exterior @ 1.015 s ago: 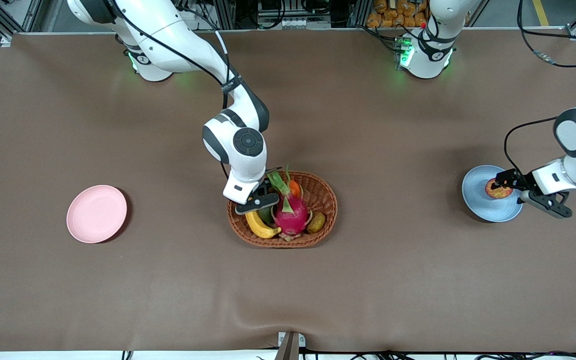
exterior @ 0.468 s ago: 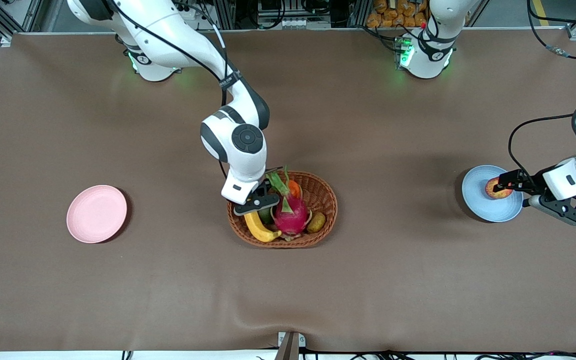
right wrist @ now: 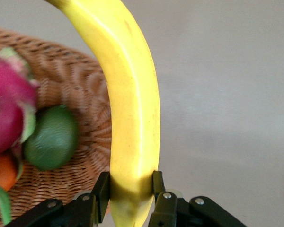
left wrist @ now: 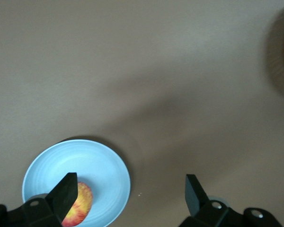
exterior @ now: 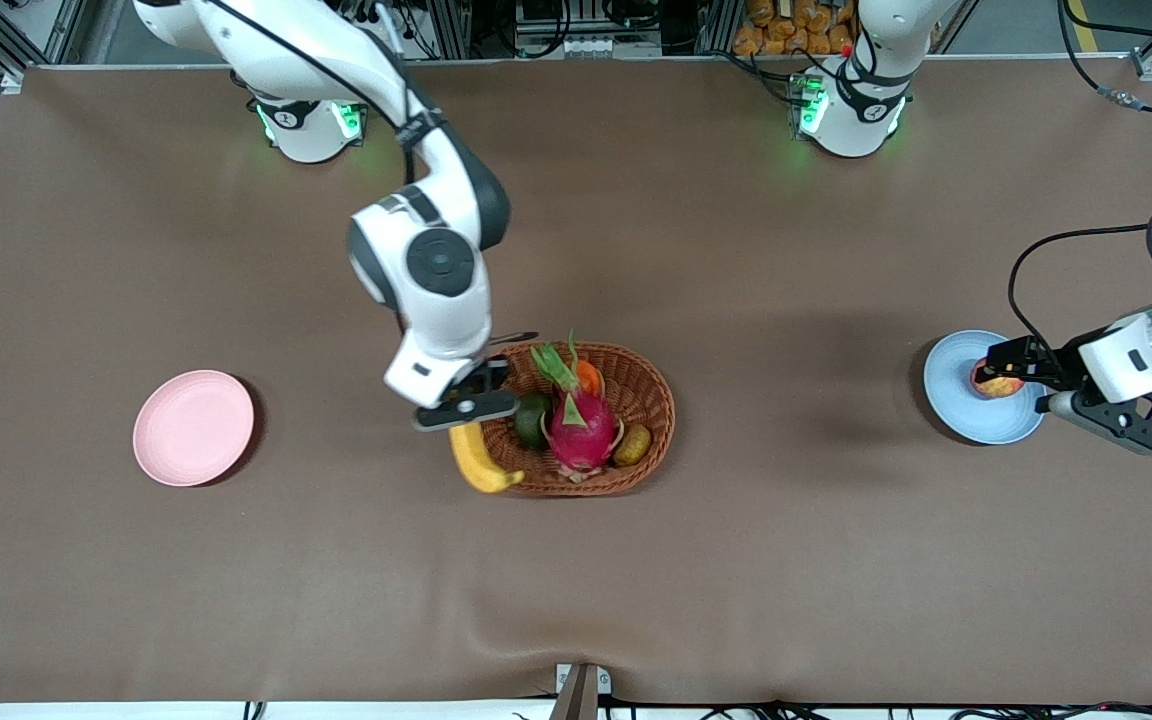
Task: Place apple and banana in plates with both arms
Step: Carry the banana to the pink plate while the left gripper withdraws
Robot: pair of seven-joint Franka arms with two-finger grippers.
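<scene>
Banana: your long curved yellow banana [exterior: 477, 462] is pinched near one end by the right arm's black two-finger gripper [exterior: 464, 400]; it hangs over the rim of the brown woven oval basket [exterior: 651, 395] at the side toward the right arm's end of the table.
Right gripper: you can see in the right wrist view that both fingers [right wrist: 101, 190] press the banana's sides [right wrist: 132, 118], jaws closed tight on the fruit.
Apple: your small round red apple with yellow streaks [exterior: 998, 382] lies in the round light blue plate [exterior: 948, 385], toward the left arm's end of the table.
Left gripper: the left arm's black two-finger gripper [exterior: 998, 365] hovers over the blue plate with its jaws spread wide and nothing between them; in the left wrist view one finger [left wrist: 65, 194] overlaps the apple [left wrist: 80, 208], but you cannot tell whether it touches.
Pink plate: the round pale pink plate [exterior: 193, 427] sits toward the right arm's end of the table, well apart from the basket.
Basket contents: you have a magenta dragon fruit with green scales [exterior: 576, 425], a round dark green fruit [exterior: 532, 421], an orange piece [exterior: 589, 377] and a brown oval kiwi [exterior: 634, 444] inside.
Table: a brown cloth [exterior: 736, 560] covers it.
</scene>
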